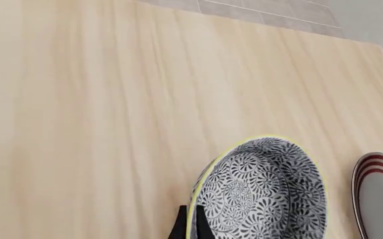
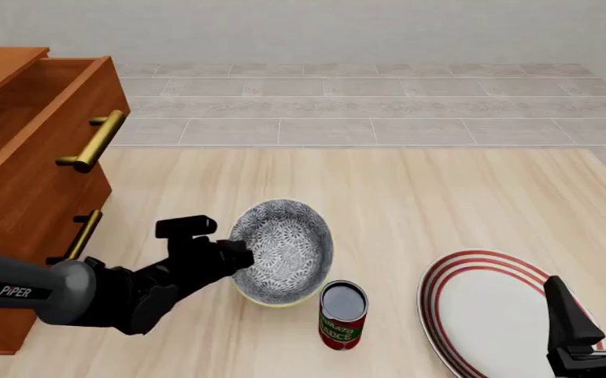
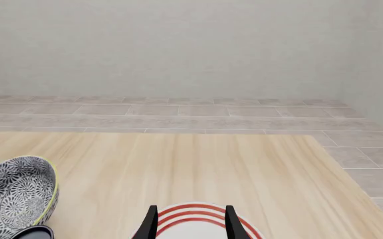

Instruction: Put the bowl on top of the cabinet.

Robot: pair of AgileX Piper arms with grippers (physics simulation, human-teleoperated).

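The black-and-white floral bowl [image 2: 287,250] with its pale yellow rim is tilted, its opening turned toward the front camera, near the middle of the table. My left gripper [image 2: 238,258] is shut on the bowl's left rim, and in the left wrist view its dark fingers [image 1: 180,226] straddle the bowl's [image 1: 264,194] edge. The reddish-brown cabinet [image 2: 20,197] with brass handles stands at the far left, its top drawer pulled out. My right gripper [image 3: 190,216] hangs open over the plate at the front right, holding nothing. The bowl [image 3: 16,199] also shows in the right wrist view.
A red-labelled can [image 2: 342,315] stands upright just right of the bowl, close to its lower edge. A flat white plate [image 2: 492,307] with red rings lies at the front right. Tiled floor and a wall lie beyond the table's far edge.
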